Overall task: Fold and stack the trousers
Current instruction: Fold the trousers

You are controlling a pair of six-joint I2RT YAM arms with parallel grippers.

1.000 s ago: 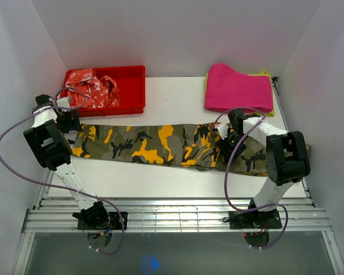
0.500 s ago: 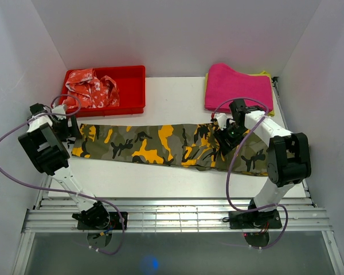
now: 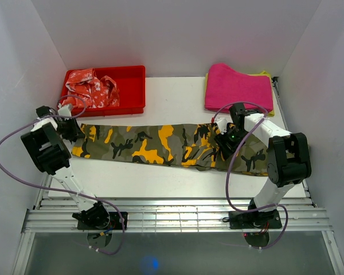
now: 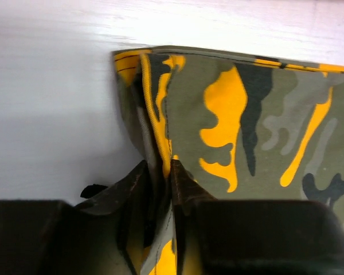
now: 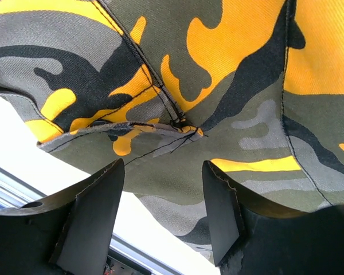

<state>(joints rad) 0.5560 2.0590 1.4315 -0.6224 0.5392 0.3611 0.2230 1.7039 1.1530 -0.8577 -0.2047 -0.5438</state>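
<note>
The camouflage trousers lie stretched flat across the table from left to right. At their left end my left gripper is shut on the hem. In the left wrist view, a pinched fold of the trousers stands up between the two fingers of the left gripper. My right gripper hovers over the crotch area near the right end. In the right wrist view, the right gripper is open above the seams of the trousers, with nothing between its fingers.
A red bin at the back left holds a red-and-white garment. A folded pink cloth lies at the back right on a yellow one. Metal rails run along the near edge.
My left gripper has closed onto the left hem of the trousers after standing open beside it. My right gripper has shifted slightly over the crotch area and stays open.
</note>
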